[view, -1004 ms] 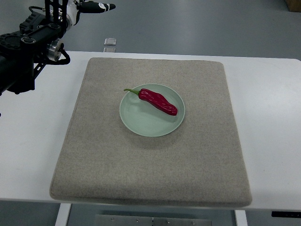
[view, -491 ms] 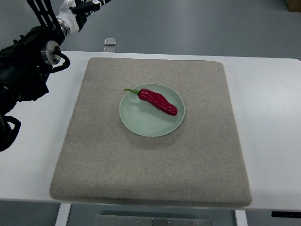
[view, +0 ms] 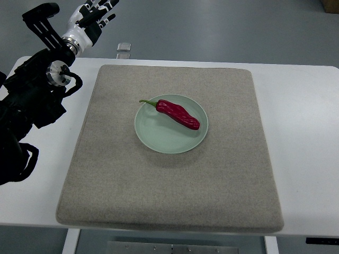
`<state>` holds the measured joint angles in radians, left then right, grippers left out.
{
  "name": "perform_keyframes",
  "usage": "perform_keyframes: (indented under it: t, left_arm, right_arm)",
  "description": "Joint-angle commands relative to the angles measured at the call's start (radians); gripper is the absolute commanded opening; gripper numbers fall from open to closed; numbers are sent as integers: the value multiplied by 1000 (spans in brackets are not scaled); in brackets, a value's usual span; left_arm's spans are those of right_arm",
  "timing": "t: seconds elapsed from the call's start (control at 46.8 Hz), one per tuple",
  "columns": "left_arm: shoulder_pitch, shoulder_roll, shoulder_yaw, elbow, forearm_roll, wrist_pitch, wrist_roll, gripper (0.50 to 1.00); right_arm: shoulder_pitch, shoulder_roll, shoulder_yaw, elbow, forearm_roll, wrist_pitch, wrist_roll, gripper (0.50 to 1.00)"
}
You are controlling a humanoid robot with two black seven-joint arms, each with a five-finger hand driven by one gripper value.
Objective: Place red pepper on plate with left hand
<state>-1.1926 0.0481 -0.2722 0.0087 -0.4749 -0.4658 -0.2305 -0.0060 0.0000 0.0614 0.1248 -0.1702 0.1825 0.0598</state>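
1. Red pepper lay diagonally on the plate, stem pointing far-left, tip toward the right rim. Nothing else was in the plate.
2. Plate sat approx. mid-mat on the grey mat, which covered most of the white table.
3. Left hand was at the far-left corner, well apart from plate and pepper, fingers spread and holding nothing. Left arm ran along the left edge, over the table's left side.
4. Right hand: not in view.
5. Judged: placement looked done; pepper within the rim except for its stem.
6. Risks from here, all judged: arm w/ its dark links and cables hung near the mat's left edge, so a low sweep could snag or drag the mat and shift the plate. Pepper is rounded and the plate shallow, so a jolt could roll it toward the rim.
7. Small object lay beyond the far table edge; too small to ID.
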Motion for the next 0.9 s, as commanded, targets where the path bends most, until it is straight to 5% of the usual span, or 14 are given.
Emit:
perform_keyframes:
  t: [0.0, 0.342, 0.598, 0.876]
  left_arm:
    - [11, -2, 2, 2, -68, -31, 0, 960]
    - [24, -1, 5, -10, -71, 13, -1, 960]
    - [30, -16, 2, -76, -77, 225, 2, 960]
    - [30, -28, -24, -78, -76, 208, 2, 962]
  right_arm:
    - [0, 0, 0, 1, 0, 0, 0, 932]
    - [0, 0, 0, 1, 0, 0, 0, 932]
    - [0, 0, 0, -1, 0, 0, 0, 932]
    - [0, 0, 0, -1, 0, 0, 0, 932]
